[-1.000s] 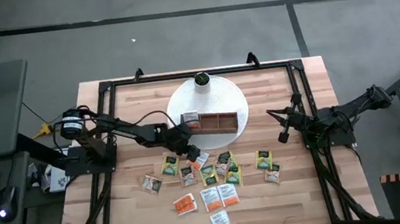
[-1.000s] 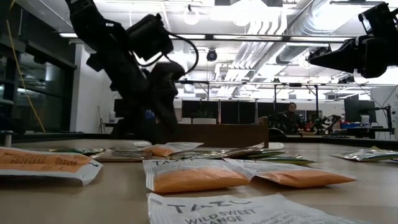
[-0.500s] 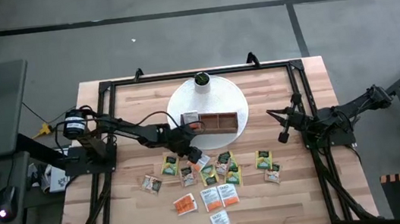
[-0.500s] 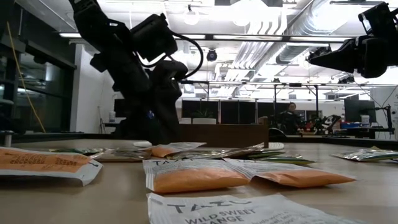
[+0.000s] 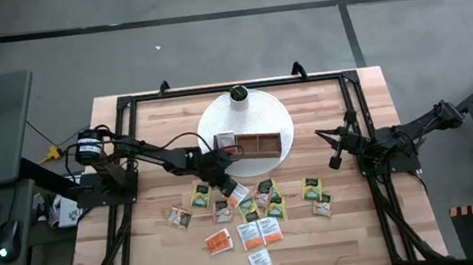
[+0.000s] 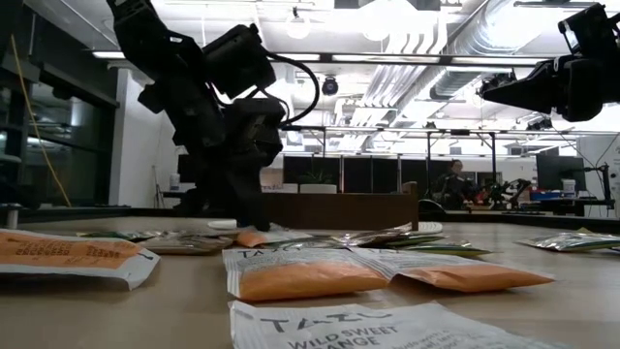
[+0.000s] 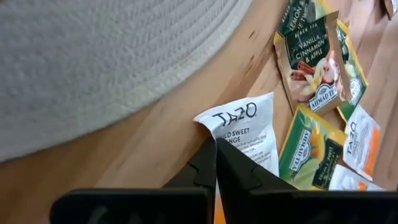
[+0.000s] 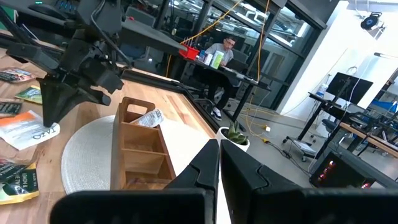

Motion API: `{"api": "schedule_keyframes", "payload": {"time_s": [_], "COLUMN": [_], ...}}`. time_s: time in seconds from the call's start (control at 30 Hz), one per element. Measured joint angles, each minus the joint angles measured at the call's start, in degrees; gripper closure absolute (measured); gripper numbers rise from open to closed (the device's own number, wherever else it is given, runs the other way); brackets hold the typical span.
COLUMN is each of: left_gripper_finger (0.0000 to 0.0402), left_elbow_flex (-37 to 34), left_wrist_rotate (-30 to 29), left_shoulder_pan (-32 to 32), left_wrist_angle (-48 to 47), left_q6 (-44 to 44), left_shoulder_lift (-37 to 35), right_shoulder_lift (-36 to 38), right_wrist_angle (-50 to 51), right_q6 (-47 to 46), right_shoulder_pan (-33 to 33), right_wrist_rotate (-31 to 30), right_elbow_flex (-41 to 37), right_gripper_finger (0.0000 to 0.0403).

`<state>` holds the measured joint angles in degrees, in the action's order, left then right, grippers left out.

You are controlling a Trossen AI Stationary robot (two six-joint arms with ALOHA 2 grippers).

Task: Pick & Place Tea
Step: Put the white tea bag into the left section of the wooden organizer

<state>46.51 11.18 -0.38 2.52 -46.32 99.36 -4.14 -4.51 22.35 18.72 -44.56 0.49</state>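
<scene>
Fingers of the left gripper (image 7: 216,163) had just snapped together onto a corner of the white tea sachet (image 7: 249,134) beside the round mat (image 5: 278,120), centre frame. Lifting looked next; right gripper (image 5: 334,158), pressed closed, waited mid-right.

In the left wrist view, the white sachet (image 7: 245,134) runs partly under the left tool (image 7: 216,163), so its lower print is hidden; a sachet (image 7: 362,148) in the top right corner is cut by the picture's edges. From above, sachet lettering is too small to read, and the left tool (image 5: 228,186) covers whatever lies beneath it. In the low view, the nearest white sachet (image 6: 373,332) is cut off by the lower edge, and the farther sachets on the tabletop (image 6: 184,301) overlap into a low pile that probably holds several, uncountable.
</scene>
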Motion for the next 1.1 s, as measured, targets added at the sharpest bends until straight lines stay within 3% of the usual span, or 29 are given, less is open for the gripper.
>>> {"api": "schedule_keyframes", "payload": {"time_s": [0.37, 0.67, 0.8, 1.1], "left_gripper_finger": [0.0401, 0.0401, 0.0401, 0.0401], "left_elbow_flex": [-0.5, -0.6, -3.2, -15.8], "left_wrist_rotate": [-7.3, -24.3, -31.5, -31.5], "left_shoulder_pan": [0.8, 0.8, 1.5, 2.6], "left_wrist_angle": [-3.4, -5.7, -1.9, 24.7], "left_q6": [5.4, 19.1, 20.7, 21.1], "left_shoulder_lift": [-9.9, -21.7, -24.1, -24.5], "right_shoulder_lift": [0.0, 0.0, 0.0, 0.0], "right_wrist_angle": [0.0, 0.0, 0.0, 0.0], "right_q6": [0.0, 0.0, 0.0, 0.0], "right_shoulder_pan": [0.0, 0.0, 0.0, 0.0], "right_wrist_rotate": [0.0, 0.0, 0.1, 0.1], "right_elbow_flex": [0.0, 0.0, 0.0, 0.0], "right_gripper_finger": [0.0391, 0.0391, 0.0391, 0.0391]}}
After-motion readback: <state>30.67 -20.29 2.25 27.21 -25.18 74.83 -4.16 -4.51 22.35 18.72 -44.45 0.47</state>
